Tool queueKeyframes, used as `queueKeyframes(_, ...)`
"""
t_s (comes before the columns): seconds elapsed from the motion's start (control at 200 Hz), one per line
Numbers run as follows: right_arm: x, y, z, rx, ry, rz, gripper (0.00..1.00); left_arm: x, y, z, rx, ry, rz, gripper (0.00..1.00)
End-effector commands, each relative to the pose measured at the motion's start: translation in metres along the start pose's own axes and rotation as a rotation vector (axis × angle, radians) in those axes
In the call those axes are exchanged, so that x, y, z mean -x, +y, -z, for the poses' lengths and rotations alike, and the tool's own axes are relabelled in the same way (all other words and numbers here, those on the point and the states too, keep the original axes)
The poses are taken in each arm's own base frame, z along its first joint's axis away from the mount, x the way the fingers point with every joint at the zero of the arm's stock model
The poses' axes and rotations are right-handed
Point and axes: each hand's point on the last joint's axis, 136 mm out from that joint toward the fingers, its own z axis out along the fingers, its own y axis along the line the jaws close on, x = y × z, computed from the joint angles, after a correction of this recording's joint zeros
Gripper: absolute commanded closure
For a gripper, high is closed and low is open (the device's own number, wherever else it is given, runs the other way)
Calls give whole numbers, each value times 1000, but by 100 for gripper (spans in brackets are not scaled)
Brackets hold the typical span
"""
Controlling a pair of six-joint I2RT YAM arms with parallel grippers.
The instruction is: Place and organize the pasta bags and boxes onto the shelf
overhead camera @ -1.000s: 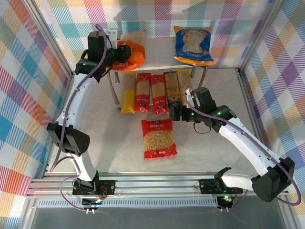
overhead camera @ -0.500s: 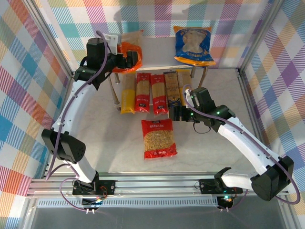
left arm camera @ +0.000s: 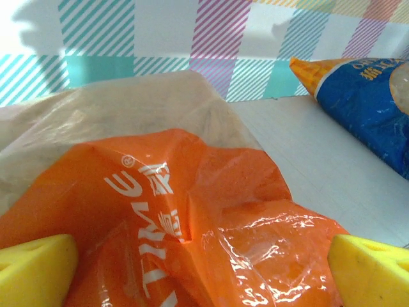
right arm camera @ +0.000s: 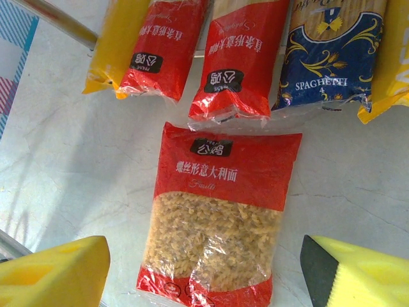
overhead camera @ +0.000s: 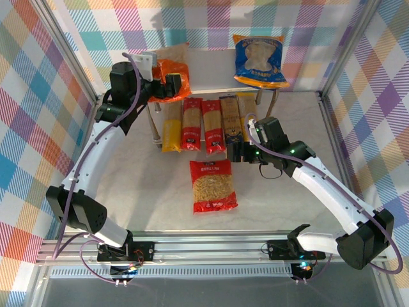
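Spread wide, the left hand (left arm camera: pixel 203 272) straddles the near end of the orange bag (left arm camera: pixel 192 211) on the shelf's (overhead camera: pixel 214 71) left end. The blue bag (overhead camera: pixel 259 61) lies at its right end. Five spaghetti packs (overhead camera: pixel 206 125) lie side by side below. The red bag (overhead camera: pixel 213 185) lies on the counter (overhead camera: pixel 294 118), with the right hand (overhead camera: pixel 238 152) hovering beside it, spread and empty.

Left gripper (left arm camera: pixel 204 272): I see its jaws spread wide now; a second ago they were pinched on the bag.
Orange bag (left arm camera: pixel 192 192): let go, now lying free on the left end of the shelf (left arm camera: pixel 319 160) top, a little nearer the front edge.
Left arm (overhead camera: pixel 96 144): its elbow has swung back toward the near-left corner.
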Motion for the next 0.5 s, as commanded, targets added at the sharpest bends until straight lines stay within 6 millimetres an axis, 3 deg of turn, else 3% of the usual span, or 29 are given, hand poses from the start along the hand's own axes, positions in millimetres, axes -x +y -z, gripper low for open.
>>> queueKeyframes(0.0,4,10,9,31,-17,8,21,25,-4,-2,-3,-84,-17,0)
queueKeyframes(0.115,4,9,11,26,-21,9,21,37,-7,1,-13,-137,-33,0)
queueKeyframes(0.225,3,7,12,19,-21,10,21,59,-11,19,-14,-211,-52,0)
queueKeyframes(0.38,3,7,10,16,-16,11,21,88,-18,65,16,-278,-94,0)
queueKeyframes(0.495,2,7,6,16,-6,8,21,93,-22,110,41,-284,-112,2)
